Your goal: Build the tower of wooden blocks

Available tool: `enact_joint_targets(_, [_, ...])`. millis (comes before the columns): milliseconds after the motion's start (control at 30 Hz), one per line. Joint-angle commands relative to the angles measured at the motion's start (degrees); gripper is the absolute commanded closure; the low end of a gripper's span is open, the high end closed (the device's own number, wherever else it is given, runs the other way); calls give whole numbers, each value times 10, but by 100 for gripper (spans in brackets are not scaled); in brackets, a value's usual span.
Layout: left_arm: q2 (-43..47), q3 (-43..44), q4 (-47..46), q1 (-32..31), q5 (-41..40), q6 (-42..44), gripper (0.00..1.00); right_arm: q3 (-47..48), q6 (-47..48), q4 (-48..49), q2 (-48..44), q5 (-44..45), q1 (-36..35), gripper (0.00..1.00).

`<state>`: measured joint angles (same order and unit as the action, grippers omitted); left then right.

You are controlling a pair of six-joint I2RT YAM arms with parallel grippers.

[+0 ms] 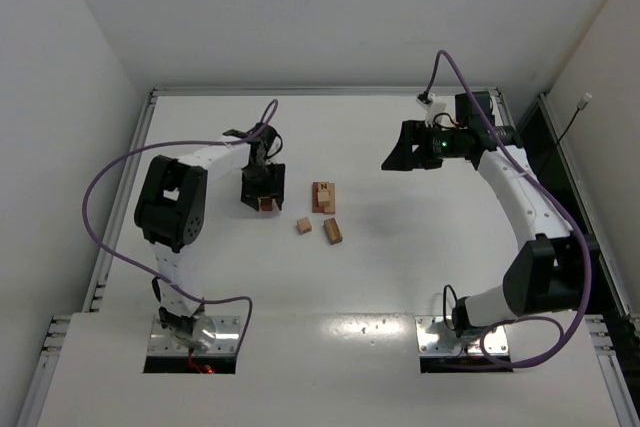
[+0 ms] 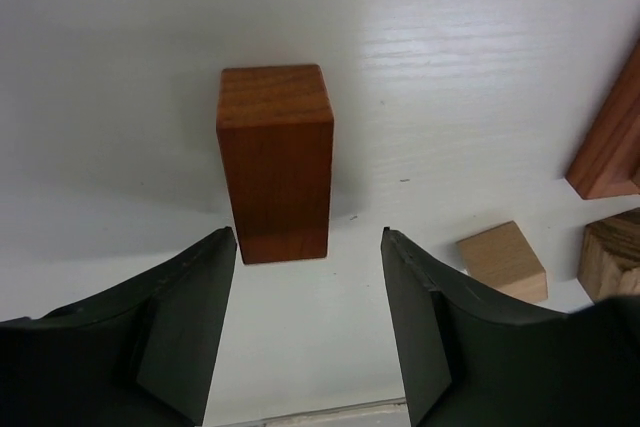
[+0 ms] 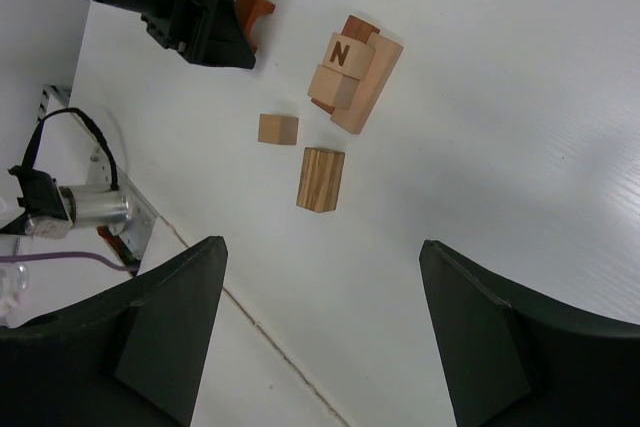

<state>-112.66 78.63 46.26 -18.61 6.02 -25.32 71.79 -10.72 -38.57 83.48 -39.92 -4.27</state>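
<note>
Left wrist view shows the left gripper [image 2: 308, 247] with its jaws spread and pinching nothing. A reddish-brown block [image 2: 275, 162] stands upright on the white counter [image 2: 480, 67] just past the tips, its near end level with them. From above, this block sits at 9 o'clock of the partly stacked cluster of blocks [image 1: 323, 195], apart from it. A loose tan cube [image 1: 304, 226] lies at 7 o'clock of the cluster and a striped bar [image 1: 332, 231] at 5 o'clock.

The step in hand looks like taking this block to add to the stack. The block sits off-centre, close to the jaw at 9 o'clock and clear of the other. A small shift toward 9 o'clock would centre the 2 jaws before they close. They should advance until the pads cover the middle of the flat sides, then close squarely, because a grip at the near end alone could tip it.

The right gripper [image 3: 322, 247], jaws also wide and holding nothing, hangs at 2 o'clock of the cluster, well apart from it.
</note>
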Motion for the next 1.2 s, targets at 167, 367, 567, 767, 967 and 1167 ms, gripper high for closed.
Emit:
enact_joint_targets(167, [167,-86,-113,-47,-76,-3,43,-6,-4,20,-5,-2,-5,25])
enact_joint_targets(367, [242,-156,-188,-69,-112,46,46,-11,1,25,-17,-2,-5,25])
enact_joint_targets(567, [365,-283,-303,-74,-166,40,53,-17,12,25,-30,-2,-5,25])
enact_joint_targets(767, [383,-361,-390,-74,-229,13,53,-23,12,38,-30,-2,-5,25])
enact_joint_targets(967, [372,-399,-467,-74,-204,13,46,-28,12,38,-40,-8,-5,25])
enact_joint_targets(1167, [354,-399,-478,-74,-182,13,28,-33,18,43,-40,-8,-5,25])
